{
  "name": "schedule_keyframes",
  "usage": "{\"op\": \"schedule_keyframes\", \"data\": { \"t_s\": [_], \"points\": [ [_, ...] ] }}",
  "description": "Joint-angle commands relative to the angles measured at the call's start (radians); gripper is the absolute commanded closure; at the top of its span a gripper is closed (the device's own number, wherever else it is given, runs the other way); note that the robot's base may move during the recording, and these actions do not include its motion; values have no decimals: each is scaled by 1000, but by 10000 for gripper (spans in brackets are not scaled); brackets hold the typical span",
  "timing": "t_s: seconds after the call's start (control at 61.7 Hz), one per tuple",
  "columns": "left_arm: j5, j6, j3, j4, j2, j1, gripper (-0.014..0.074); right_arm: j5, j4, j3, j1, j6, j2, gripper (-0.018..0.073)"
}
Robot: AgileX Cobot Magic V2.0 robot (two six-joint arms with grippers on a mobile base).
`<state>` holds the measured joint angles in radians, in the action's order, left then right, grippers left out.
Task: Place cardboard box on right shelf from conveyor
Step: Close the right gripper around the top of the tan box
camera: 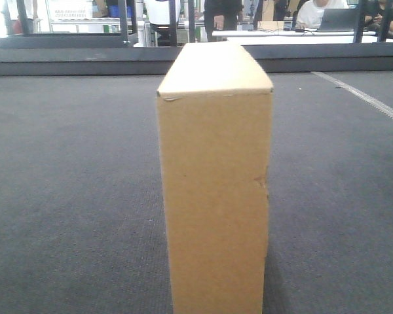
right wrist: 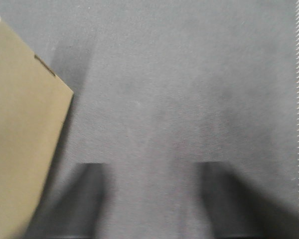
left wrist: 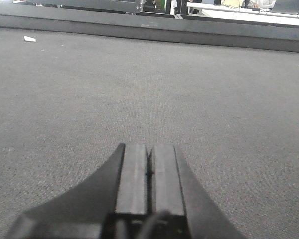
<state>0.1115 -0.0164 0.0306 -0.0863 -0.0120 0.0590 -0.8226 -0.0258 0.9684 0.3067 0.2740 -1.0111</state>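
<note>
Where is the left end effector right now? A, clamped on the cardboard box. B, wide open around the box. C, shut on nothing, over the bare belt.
C: the left wrist view shows the left end effector with its fingers pressed together, nothing between them, and only bare conveyor ahead; the cardboard box is not in that view.

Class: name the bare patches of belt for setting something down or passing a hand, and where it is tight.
Bare belt flanks the cardboard box on both sides, out to the far rail of the conveyor. Ahead of the shut left gripper it is bare but for a white scrap. Tight: the box stands close beside the open right gripper.
</note>
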Motion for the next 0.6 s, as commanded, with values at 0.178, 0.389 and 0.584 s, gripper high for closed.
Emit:
{"op": "schedule_keyframes", "data": {
  "t_s": [0.178,0.389,0.584],
  "points": [
    [-81,5,-3,-5,-7,3,715,-110,-103,286,168,151,-170,-74],
    [-81,5,-3,-5,-7,3,715,-278,-164,526,273,349,-346,-74],
    [-81,5,-3,-5,-7,3,715,-339,-198,693,360,418,-476,-74]
  ]
}}
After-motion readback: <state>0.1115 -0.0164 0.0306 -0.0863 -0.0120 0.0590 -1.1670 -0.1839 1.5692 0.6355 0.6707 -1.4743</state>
